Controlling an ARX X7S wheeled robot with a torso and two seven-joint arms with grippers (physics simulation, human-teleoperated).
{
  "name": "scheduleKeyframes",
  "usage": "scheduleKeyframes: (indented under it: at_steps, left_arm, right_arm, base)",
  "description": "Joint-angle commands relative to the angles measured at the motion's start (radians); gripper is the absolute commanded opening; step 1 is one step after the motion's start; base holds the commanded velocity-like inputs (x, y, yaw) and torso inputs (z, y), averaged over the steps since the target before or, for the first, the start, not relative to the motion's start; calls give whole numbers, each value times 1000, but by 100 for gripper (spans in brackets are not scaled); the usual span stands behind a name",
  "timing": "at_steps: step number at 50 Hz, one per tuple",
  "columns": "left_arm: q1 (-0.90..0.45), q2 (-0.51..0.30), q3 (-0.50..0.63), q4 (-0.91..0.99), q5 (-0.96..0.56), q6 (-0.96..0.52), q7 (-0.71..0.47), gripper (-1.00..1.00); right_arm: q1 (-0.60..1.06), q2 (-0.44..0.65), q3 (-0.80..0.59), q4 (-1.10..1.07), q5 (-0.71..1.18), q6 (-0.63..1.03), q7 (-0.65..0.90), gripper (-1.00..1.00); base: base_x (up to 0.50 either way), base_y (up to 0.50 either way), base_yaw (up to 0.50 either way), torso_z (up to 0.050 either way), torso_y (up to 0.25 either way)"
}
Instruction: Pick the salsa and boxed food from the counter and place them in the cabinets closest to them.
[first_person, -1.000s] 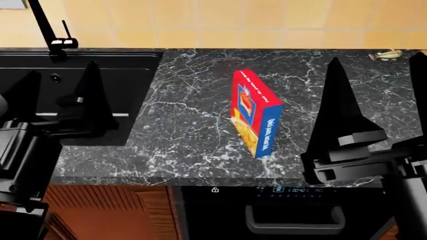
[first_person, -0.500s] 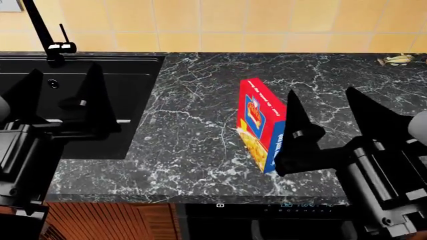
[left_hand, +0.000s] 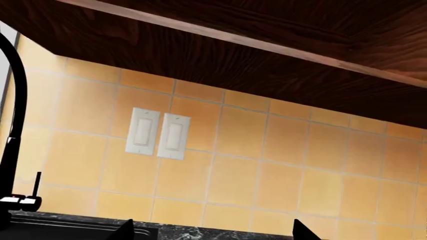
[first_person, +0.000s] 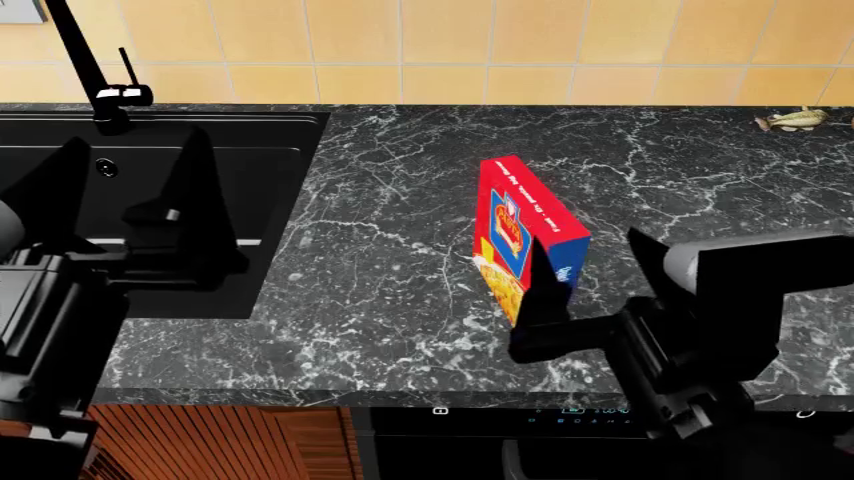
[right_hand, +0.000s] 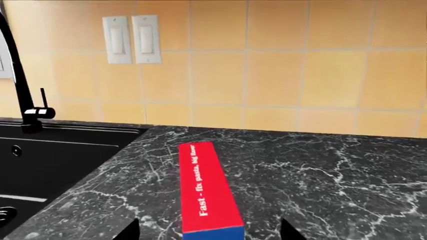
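On the black white-veined marble desk (first_person: 374, 260), the upright red, blue-edged cardboard food box (first_person: 523, 240) stands directly ahead of the spread right pincer (first_person: 587, 285), long axis running away from it, left arm farther off.

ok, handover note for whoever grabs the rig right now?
Right claw: open, empty, lined up at the near end of the boxed food, one finger each side in the right wrist view, not closed on it.
Left claw: open, empty, over the sink.
Boxed food stands upright on the counter, untouched. Salsa is in no view.
Done: nothing placed so far.
Left: grip the box, put it in the nearest cabinet, then find the salsa and do the same.
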Motion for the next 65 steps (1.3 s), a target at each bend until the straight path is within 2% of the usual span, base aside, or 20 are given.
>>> scheduleKeyframes:
  at_steps: [1,17,25,55,56,65]
  left_arm:
    - [7,-14,15,4,-11,13,-6,100]
    - [18,-26,51,1,7,39,-4,100]
    - [18,-37,51,4,-7,46,-17,100]
    - [27,-68,83,7,-26,79,-44,100]
    - [28,-68,84,6,-25,81,-42,100]
    - [31,-73,97,3,-22,91,-47,100]
  right_arm:
    - [-8,8,-64,42,-81,-21,-14,100]
    - [-8,-3,-118,117,-180,-47,-46,100]
    - [7,-18,-174,183,-232,-74,-109,100]
    - [121,-45,-254,353,-269,-55,-175,100]
    - [119,-45,-251,353,-267,-56,-172,-100]
    - [102,-35,-235,313,-250,-52,-146,-100]
  base:
    - [0,0,0,0,0]
    - [0,0,0,0,0]
    - [0,0,0,0,0]
    - [0,0,0,0,0]
    - [0,0,0,0,0]
    - [0,0,0,0,0]
